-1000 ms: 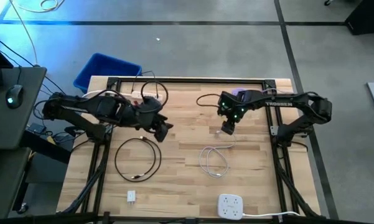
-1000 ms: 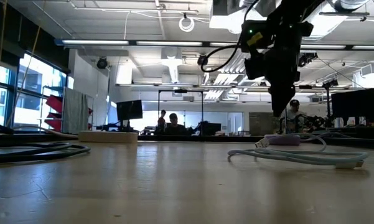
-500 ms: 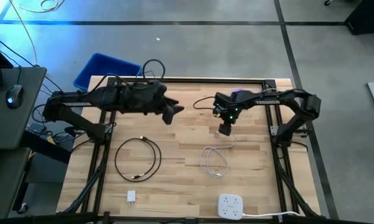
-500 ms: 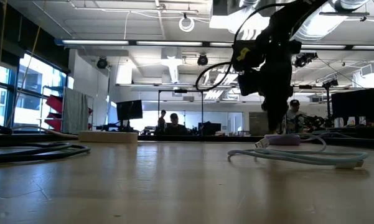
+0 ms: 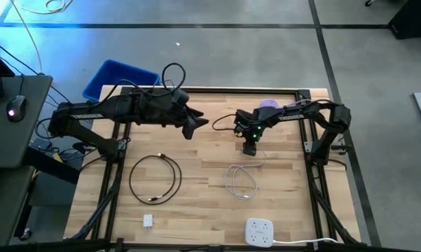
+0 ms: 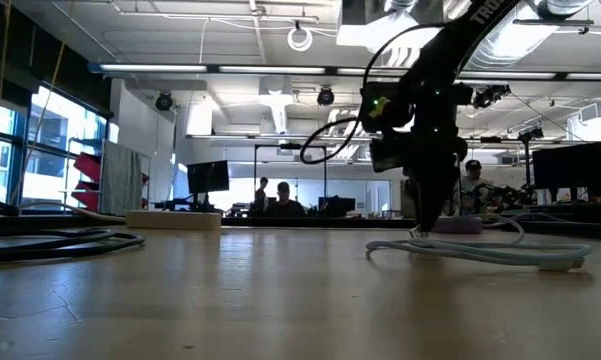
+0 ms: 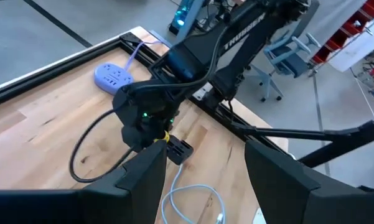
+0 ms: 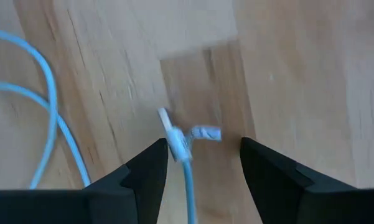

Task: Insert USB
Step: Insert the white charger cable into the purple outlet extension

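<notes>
Right arm's fingers (image 5: 250, 149) lower, over cable (image 5: 239, 181)

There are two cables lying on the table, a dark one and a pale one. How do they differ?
The black cable lies in one wide round loop on the left side. The white cable is coiled tighter and narrower, nearer the middle. The right claw points down right over the white cable's end, with its fingers open; no claw is near the black one. Both lie loose on the wooden table.

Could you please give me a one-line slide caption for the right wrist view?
Open right gripper poised above the pale blue cable's plug end on the wooden table.
</notes>
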Controlling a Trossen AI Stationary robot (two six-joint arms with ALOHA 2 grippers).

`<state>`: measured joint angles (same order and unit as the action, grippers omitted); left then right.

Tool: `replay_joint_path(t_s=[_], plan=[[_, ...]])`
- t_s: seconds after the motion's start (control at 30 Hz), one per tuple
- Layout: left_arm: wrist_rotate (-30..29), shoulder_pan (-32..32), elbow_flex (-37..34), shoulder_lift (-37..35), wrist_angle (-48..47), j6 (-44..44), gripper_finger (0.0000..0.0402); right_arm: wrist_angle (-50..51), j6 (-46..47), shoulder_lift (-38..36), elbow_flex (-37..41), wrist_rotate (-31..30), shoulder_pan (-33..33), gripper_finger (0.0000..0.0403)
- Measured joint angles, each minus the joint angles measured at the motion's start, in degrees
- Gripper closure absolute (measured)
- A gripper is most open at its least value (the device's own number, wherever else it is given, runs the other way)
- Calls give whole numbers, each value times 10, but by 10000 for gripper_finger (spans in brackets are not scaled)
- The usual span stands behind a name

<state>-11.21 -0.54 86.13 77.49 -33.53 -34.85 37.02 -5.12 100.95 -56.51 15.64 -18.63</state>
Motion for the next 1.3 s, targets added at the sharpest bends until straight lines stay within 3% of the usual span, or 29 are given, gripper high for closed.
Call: replay_joint_path(t_s=[0.3,0.57,0.87,0.97,1.13,1.3], plan=[[1,1,0,0,-1,13,206,-3,0,0,0,6,0,291],[-20,-7,0,0,-1,26,206,-6,42,-3,0,18,-1,392],[-25,-7,0,3,-43,59,206,-6,122,-96,0,52,-13,400],[-26,-7,-7,16,-52,93,206,-13,148,-139,0,90,-22,401],[5,-22,-79,41,32,148,206,-48,175,-202,1,182,-44,402],[43,-42,-111,61,122,121,206,-57,209,-274,2,183,-95,402]])
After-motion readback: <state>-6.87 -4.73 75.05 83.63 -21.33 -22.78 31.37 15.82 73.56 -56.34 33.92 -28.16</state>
